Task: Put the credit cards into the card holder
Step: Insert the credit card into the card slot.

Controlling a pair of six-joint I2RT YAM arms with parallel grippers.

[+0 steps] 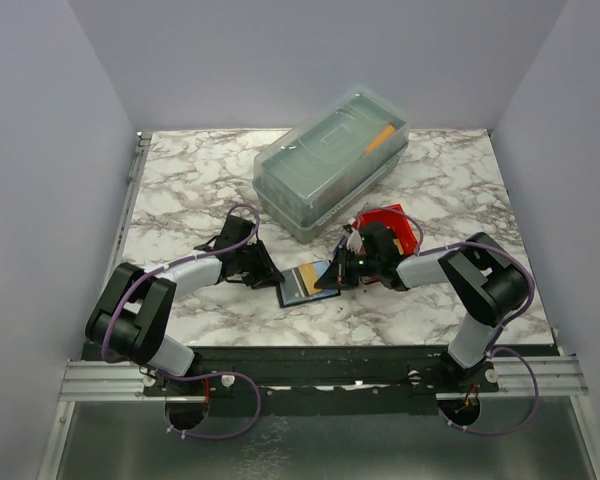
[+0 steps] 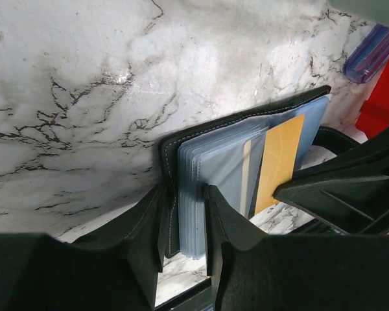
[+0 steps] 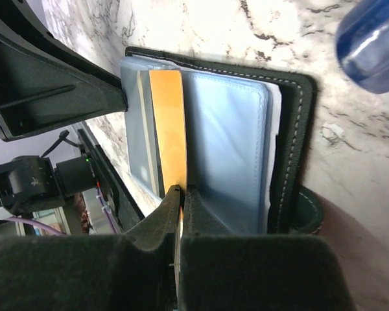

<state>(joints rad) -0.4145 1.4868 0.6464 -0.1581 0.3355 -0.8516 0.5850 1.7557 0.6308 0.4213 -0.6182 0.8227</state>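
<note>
The black card holder (image 1: pixel 292 292) lies open on the marble table between the two arms, its clear sleeves (image 2: pixel 223 162) fanned up. My left gripper (image 2: pixel 185 220) is shut on the card holder's left edge, pinching the black cover (image 2: pixel 170 149) and several sleeves. My right gripper (image 3: pixel 181 194) is shut on the tan/gold credit card (image 3: pixel 167 123). The card lies nearly flat among the sleeves and also shows in the left wrist view (image 2: pixel 279 159) and the top view (image 1: pixel 308 275). The stitched black cover (image 3: pixel 299 129) shows in the right wrist view. I cannot make out any other cards.
A large clear lidded box (image 1: pixel 330 160) stands just behind the grippers. A red bin (image 1: pixel 395 225) sits behind the right gripper. A blue see-through object (image 3: pixel 373 45) lies beside the holder, near the bin (image 2: pixel 382 84). The table's front edge is close below.
</note>
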